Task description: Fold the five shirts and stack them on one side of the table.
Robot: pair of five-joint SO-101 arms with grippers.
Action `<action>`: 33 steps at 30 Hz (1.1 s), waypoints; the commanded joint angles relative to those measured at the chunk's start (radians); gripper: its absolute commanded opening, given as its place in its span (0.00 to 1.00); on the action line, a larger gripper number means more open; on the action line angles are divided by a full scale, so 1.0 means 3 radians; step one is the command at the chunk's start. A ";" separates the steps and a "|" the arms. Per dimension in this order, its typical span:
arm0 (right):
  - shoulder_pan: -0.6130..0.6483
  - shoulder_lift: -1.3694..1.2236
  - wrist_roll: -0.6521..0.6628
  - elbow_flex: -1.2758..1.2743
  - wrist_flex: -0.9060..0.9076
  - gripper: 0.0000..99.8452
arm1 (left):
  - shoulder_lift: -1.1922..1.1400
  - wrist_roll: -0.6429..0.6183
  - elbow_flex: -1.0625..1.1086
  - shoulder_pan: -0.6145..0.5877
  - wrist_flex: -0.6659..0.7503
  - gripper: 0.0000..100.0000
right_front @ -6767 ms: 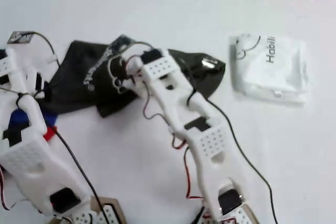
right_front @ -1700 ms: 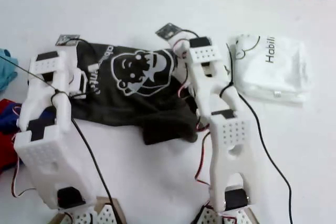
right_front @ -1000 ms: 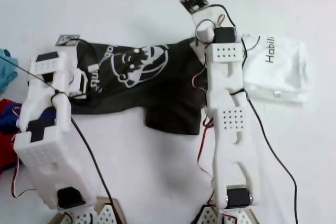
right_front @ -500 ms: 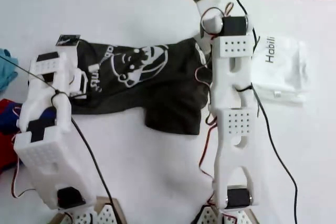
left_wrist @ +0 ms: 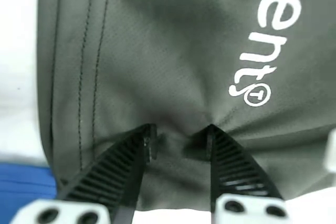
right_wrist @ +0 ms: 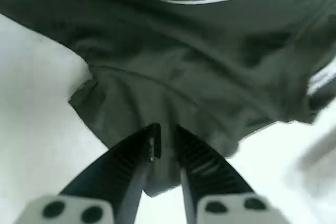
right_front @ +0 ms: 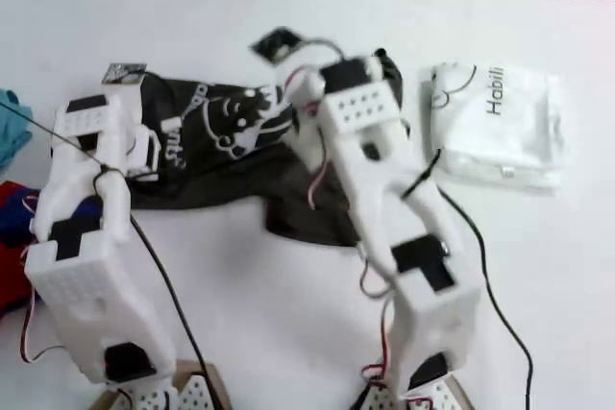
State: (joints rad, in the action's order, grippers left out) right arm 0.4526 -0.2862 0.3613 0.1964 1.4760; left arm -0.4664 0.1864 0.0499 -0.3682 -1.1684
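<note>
Left pincer (left_wrist: 179, 141): clamped on a pucker of the black shirt (right_front: 216, 132) close to a stitched hem, low on the counter (right_front: 288, 324) toward the left edge. Right pincer (right_wrist: 165, 141): nearly shut but empty, moving above the same shirt.

Shirt position: across the middle of the counter toward the far edge, print up, rumpled, one flap trailing toward the near edge.

Finished item: folded white shirt (right_front: 495, 122) by the right edge.

Waiting items: teal shirt (right_front: 8, 136) and red shirt (right_front: 8, 280) at the left edge.

Step in hand, as judged: first fold of the black shirt, with the right side still lying on the counter.

Next move:
1. Lower the right pincer to the flap trailing toward the near edge.
2. Align it with the pinned hem.
3. Release only once the layer lies smooth.
4. Avoid dragging the pinned side.
</note>
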 commanded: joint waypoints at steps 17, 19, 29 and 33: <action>0.0642 0.0570 -0.0153 -0.2025 -0.1798 0.05 | -0.0010 -0.0041 0.0018 0.0015 0.0066 0.18; 0.0642 0.0601 -0.0153 -0.2025 -0.1767 0.05 | -0.0010 -0.0041 0.0018 0.0015 0.0066 0.18; 0.0427 0.1552 -0.0143 -0.2051 -0.1102 0.05 | -0.0010 -0.0041 0.0018 0.0015 0.0066 0.18; -0.0064 0.1603 -0.0148 -0.2296 -0.1071 0.11 | -0.0010 -0.0041 0.0018 0.0015 0.0066 0.18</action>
State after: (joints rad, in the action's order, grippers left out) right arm 0.5309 0.1465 0.3245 -0.4603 1.1431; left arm -0.4664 0.1864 0.0499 -0.3682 -1.1684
